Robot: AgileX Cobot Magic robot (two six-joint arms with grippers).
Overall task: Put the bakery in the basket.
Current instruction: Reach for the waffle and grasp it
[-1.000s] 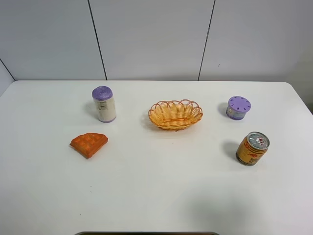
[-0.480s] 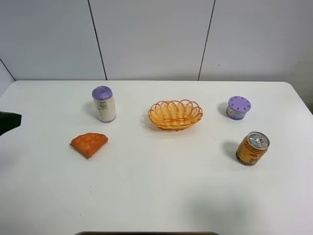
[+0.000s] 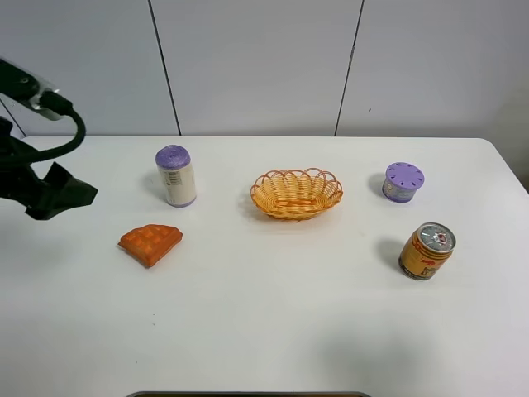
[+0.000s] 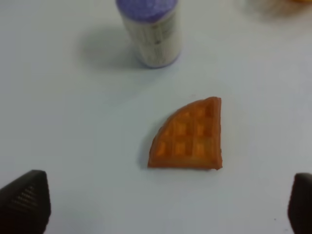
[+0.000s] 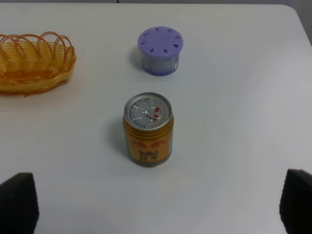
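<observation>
Waffle [image 3: 150, 243] flat on table [image 3: 248, 331], well apart from basket [image 3: 296, 193]. Left claw [image 3: 58, 197] spread wide, empty, near waffle. Right claw [image 5: 156, 204] also spread, empty.

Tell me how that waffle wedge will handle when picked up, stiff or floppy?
The waffle wedge probably stays stiff: its edges look thick and straight. Lying flat on the table, it shouldn't roll, though its low profile may make pinching awkward.

- "RedBull" printed low on side of gold can [image 5: 147, 129], lower right of the high view.
- Fine print on label of white purple-capped bottle [image 4: 155, 39], upper left there: too blurred to read.
</observation>
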